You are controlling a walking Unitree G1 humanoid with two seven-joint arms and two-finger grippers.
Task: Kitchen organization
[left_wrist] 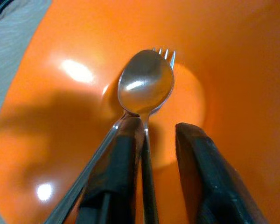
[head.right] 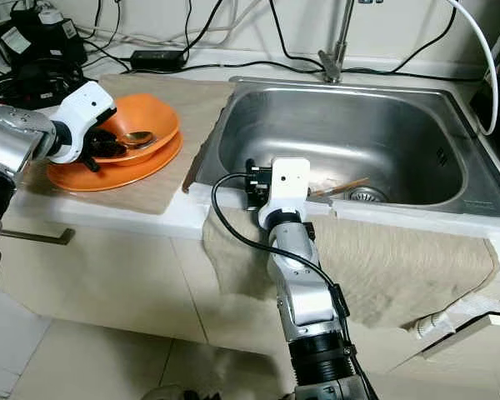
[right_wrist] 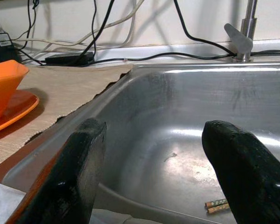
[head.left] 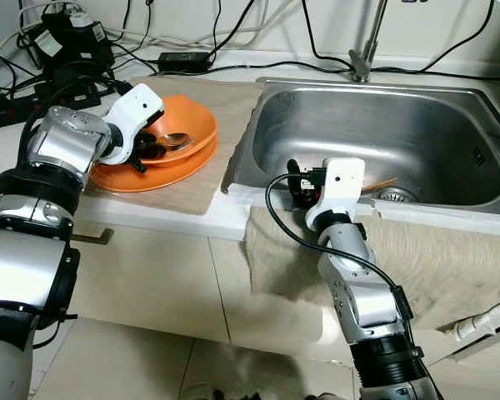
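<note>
The left pincer [left_wrist: 151, 154] is reaching into the orange bowl [head.left: 192, 121], its fingers slightly parted around the handles of a spoon [left_wrist: 144, 84] and a fork [left_wrist: 165, 53] lying beneath it, not clenched on them. The bowl is sitting on an orange plate [head.left: 142, 177] on the tabletop [head.left: 150, 218], left of the sink [head.left: 400, 125]. The right pincer [right_wrist: 154, 158] is hovering over the sink's near rim, fingers spread wide and gripping nothing; chopsticks [head.right: 343, 186] are lying in the basin just beyond it.

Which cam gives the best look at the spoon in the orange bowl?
Left wrist view: the spoon lies close up between the left gripper fingers, with fork tines behind its bowl. Both eye views show it small, a glint inside the orange bowl. Right wrist view catches the bowl's edge.
</note>
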